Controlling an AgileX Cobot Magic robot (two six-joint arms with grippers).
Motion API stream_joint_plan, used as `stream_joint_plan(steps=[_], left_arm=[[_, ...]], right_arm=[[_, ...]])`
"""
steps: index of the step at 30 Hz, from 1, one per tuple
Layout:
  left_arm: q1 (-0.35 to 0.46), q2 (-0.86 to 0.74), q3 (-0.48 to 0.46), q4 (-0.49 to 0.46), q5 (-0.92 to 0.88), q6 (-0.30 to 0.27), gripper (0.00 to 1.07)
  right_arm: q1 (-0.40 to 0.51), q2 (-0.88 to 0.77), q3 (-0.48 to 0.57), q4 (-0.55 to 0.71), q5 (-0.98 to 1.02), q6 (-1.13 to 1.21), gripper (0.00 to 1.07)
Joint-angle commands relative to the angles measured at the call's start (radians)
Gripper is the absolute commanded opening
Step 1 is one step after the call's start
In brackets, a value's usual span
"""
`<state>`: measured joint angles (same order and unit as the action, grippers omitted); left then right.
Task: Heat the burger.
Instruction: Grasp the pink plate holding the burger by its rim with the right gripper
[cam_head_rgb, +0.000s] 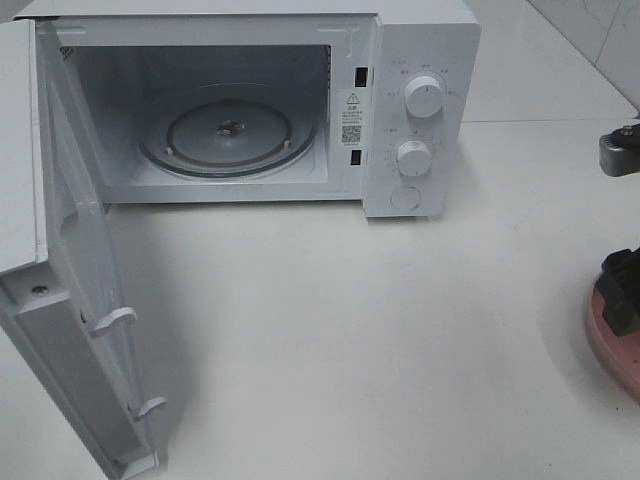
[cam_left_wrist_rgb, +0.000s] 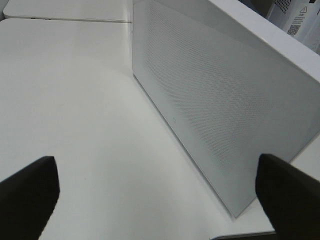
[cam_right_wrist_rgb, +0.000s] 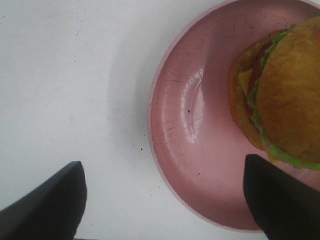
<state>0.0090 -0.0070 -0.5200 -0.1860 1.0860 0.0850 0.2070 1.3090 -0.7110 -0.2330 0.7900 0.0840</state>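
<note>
Heating the burger, approach stage. The microwave (cam_head_rgb: 440, 60) stands at the back of the tabletop (cam_head_rgb: 350, 330) with its door (cam_head_rgb: 70, 300) swung fully open toward the left; the cavity holds only the glass turntable (cam_head_rgb: 230, 135); two knobs (cam_head_rgb: 424, 97) sit on the control panel at the right.

The burger (cam_right_wrist_rgb: 285, 90) lies on the pink plate (cam_right_wrist_rgb: 195, 125), off to one side of the dish rather than at its middle; the plate rests on the tabletop at the far right of the high view, well apart from the microwave; in that view the burger itself is hidden under the arm.

The right end effector (cam_right_wrist_rgb: 165, 200) hovers over the plate with its jaws spread wide and nothing between them; one fingertip stands over the plate's rim, the other over bare tabletop; the burger lies beside the gap, not inside it.

The left end effector (cam_left_wrist_rgb: 157, 195) is likewise spread wide and empty, high over the tabletop beside a white perforated panel (cam_left_wrist_rgb: 215, 100), probably the door's face; this arm does not show in the high view.

Judgement: the door-opening step appears complete and the pick-up is in hand but not yet made. The next move calls for centring the right jaws, either across the bun or on the plate's rim (which is intended cannot be told), then closing, lifting, and carrying the load leftward to the turntable while clearing the cavity's edge; the door then needs shutting.
</note>
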Motion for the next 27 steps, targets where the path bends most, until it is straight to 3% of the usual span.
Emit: stream_joint_plan(steps=[1, 27], left_arm=[[-0.004, -0.017, 0.003, 0.0, -0.013, -0.001, 1.0], [-0.004, -0.017, 0.003, 0.0, -0.013, -0.001, 1.0]], right_arm=[[-0.007, 0.044, 0.001, 0.004, -0.038, -0.009, 0.79], [-0.03, 0.337, 0.001, 0.005, -0.203, -0.003, 0.76]])
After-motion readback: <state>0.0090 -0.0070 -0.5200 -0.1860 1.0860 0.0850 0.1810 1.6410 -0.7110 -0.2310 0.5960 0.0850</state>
